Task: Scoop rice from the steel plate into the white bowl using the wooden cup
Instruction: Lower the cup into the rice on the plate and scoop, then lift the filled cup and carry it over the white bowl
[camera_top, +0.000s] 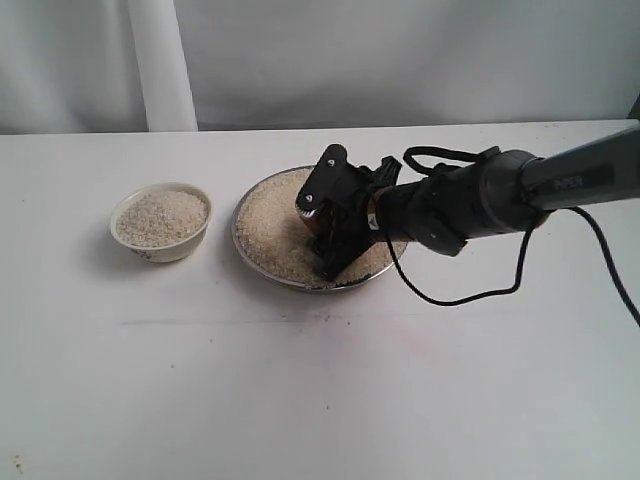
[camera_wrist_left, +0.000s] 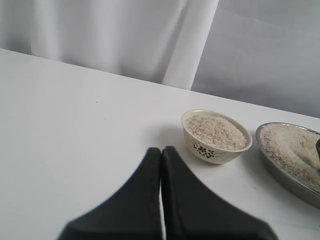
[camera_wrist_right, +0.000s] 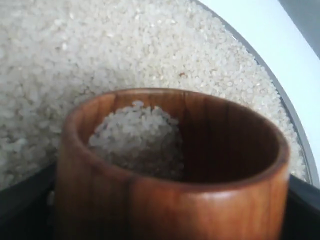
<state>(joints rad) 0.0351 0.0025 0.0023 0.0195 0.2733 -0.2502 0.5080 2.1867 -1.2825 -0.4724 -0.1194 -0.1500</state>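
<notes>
Starting at the left: my left tool (camera_wrist_left: 161, 152) hangs over the bare surface (camera_top: 300, 400) with its two black fingers pressed tip to tip, holding nothing. From there the white bowl (camera_wrist_left: 216, 136) lies ahead, well clear of it. No job for that side in this step.

Next along, the white bowl (camera_top: 160, 222) sits at nine o'clock from the steel plate (camera_top: 237, 232), near it but not touching. It is already heaped with rice (camera_top: 162, 216) almost to its rim, so I judge there is little room left.

Now the plate itself: a broad bed of grains covers it, and my right tool (camera_top: 325, 215) reaches in from three o'clock, low over the middle. Its jaws stand wide, clamped on the wooden cup (camera_wrist_right: 170, 200) on both sides. The cup is tipped, and a small mound of rice (camera_wrist_right: 137, 137) lies against one inner wall, well short of full.

To do this well, I want to push the lip a little deeper through the bed and then roll the wrist until the mouth faces up before lifting, so nothing slides out. Then a level carry toward nine o'clock, and a slow pour over the bowl's centre. A quick tip onto that heap would likely send grains over the rim.
</notes>
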